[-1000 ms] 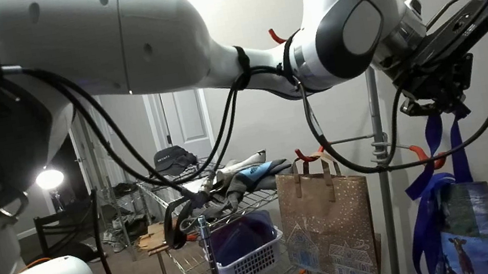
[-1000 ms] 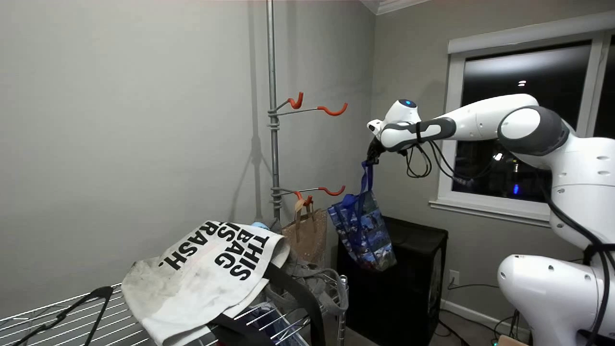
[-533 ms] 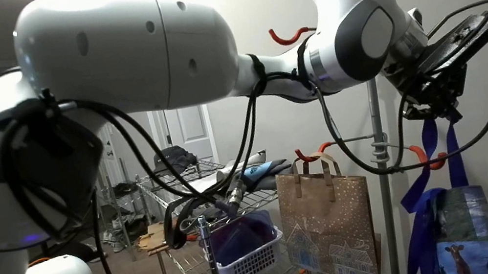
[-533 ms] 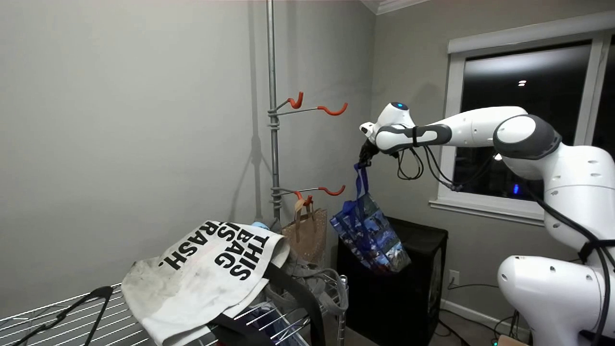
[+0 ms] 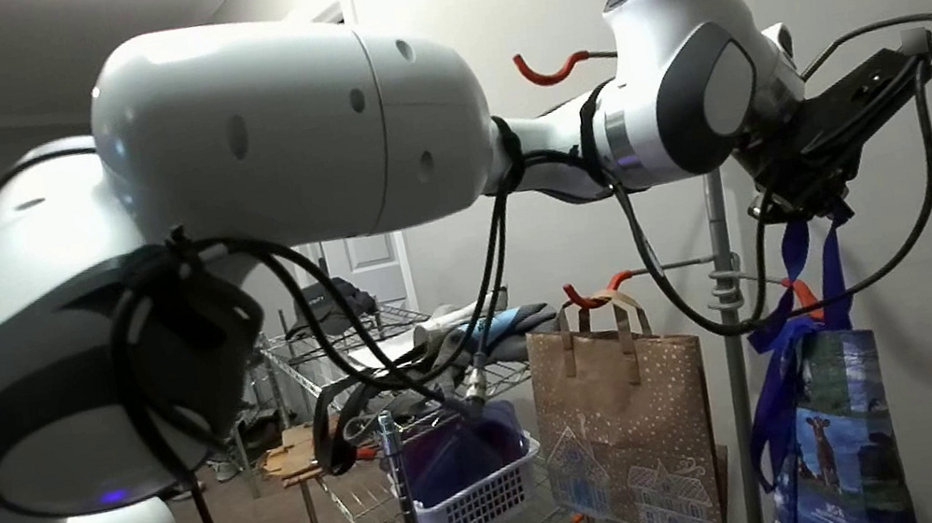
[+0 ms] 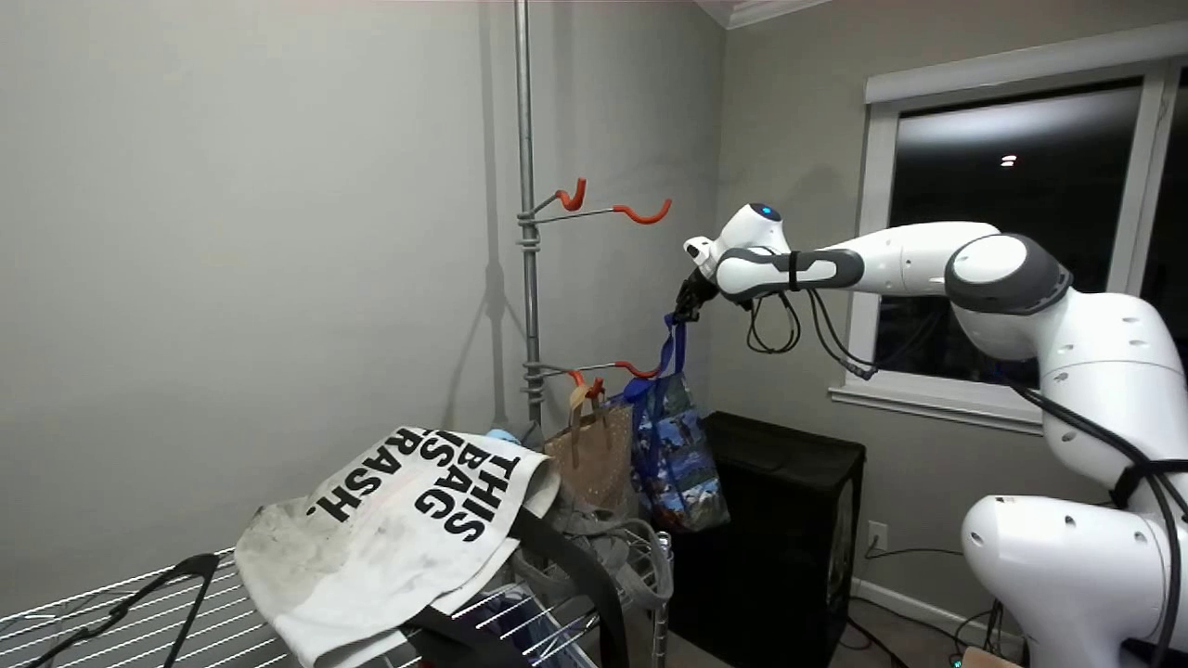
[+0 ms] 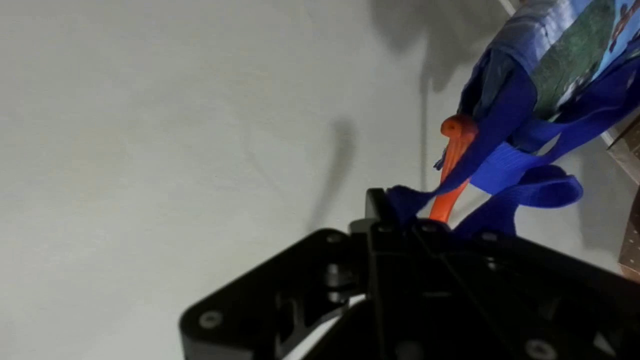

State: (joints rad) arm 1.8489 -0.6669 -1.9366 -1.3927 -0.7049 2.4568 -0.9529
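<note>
Shelving (image 6: pixel 218 617) of thin, parallel metal wires stands at the left, a slim bent black strip (image 6: pixel 113 610) lying across it. Next comes a limp white cloth bag (image 6: pixel 371 566), smudged grey and printed in blocky black letters, with flat black straps (image 6: pixel 574 561) at its right side. A smooth grey metal pole (image 6: pixel 526 306) rises behind, bearing curved, orange-coated hooks (image 6: pixel 642 216) on thin rods. From a lower one hangs a brown paper bag (image 5: pixel 626 424) — crisp, flat-sided, speckled white, with line-drawn houses. Just right of it is the tote bag (image 6: pixel 682 464), glossy and picture-printed, hanging by a blue woven strap (image 7: pixel 495 127) below the gripper (image 6: pixel 684 317), whose black fingers (image 7: pixel 378 201) are clenched on that strap. In the wrist view the strap crosses in front of a rounded orange hook — whether the two touch is hard to tell from this angle. Further right come a boxy black cabinet (image 6: pixel 761 575), a white-framed window (image 6: pixel 1002 167) of dark glass, and the robot arm (image 6: pixel 1114 390) in its smooth, rounded white shell.
</note>
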